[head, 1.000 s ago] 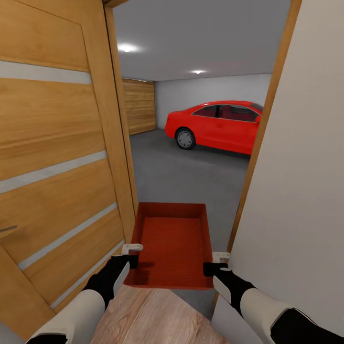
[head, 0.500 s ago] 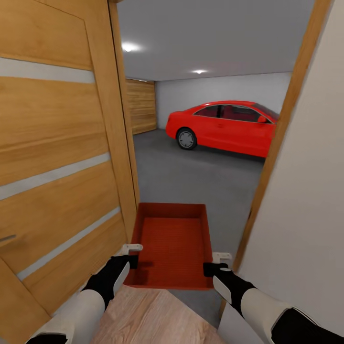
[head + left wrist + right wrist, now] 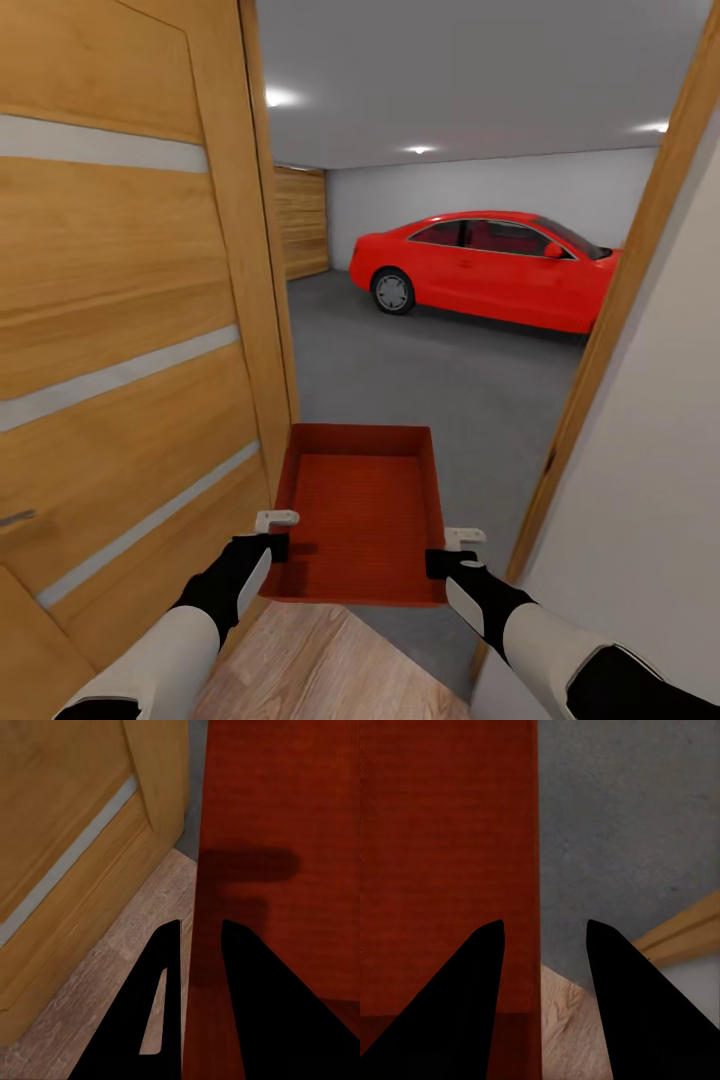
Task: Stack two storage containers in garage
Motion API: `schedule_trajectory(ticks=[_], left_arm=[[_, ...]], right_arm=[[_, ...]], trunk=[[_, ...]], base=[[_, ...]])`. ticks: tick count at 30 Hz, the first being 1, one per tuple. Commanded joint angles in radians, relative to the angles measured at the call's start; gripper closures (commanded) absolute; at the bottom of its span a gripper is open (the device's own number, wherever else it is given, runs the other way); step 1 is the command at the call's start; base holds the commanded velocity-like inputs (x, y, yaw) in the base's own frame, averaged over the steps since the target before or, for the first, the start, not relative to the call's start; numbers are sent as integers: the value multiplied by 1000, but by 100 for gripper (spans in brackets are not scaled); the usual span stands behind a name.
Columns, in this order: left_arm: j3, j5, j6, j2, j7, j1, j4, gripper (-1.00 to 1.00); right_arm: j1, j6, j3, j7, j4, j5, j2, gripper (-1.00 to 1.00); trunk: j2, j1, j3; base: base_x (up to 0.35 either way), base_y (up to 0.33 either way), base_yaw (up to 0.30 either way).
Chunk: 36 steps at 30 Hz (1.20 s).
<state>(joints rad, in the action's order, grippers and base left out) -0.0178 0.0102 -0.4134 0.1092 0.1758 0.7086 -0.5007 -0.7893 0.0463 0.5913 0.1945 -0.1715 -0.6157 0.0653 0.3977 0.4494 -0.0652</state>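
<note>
The orange-red lidless rectangular plastic bin (image 3: 360,520) hangs in the doorway over the threshold; the left gripper (image 3: 273,534) pinches its left wall, the right gripper (image 3: 452,551) its right wall; beyond, grey concrete floor (image 3: 430,380), a red car (image 3: 490,265), an orange-wood door (image 3: 120,330) alongside

The head camera looks forward and down through the doorway, past the orange-wood door (image 3: 130,300), over the storage container (image 3: 360,515) toward the red car (image 3: 490,265). Each wrist camera sits close above its tool, looking down along the fingers at the container's side wall (image 3: 277,832) (image 3: 450,832). All three views share that container and the wood-plank floor (image 3: 320,665) beneath it.
</note>
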Motion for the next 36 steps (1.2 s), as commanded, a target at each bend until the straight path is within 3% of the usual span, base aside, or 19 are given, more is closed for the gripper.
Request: schedule_trajectory(ticks=[1,18,24,36], left_arm=[[4,-3,-8,0,7,0,2,100],[4,-3,-7,0,8,0,5,100],[4,-3,-5,0,8,0,4,100],[4,-3,-5,0,7,0,4,100]], right_arm=[[-2,3,7,28,-3,22,-5,100],[-2,3,7,38,-3,22,-5,100],[-2,3,6,89,-3,22,-4,100],[-2,3,7,94,-3,22,-4,100]], trunk=[[2,1,-2],[2,1,-2],[2,1,-2],[2,1,-2]], base=[[2,167,0],[0,234,-7],[0,60,-193],[0,2,-214]])
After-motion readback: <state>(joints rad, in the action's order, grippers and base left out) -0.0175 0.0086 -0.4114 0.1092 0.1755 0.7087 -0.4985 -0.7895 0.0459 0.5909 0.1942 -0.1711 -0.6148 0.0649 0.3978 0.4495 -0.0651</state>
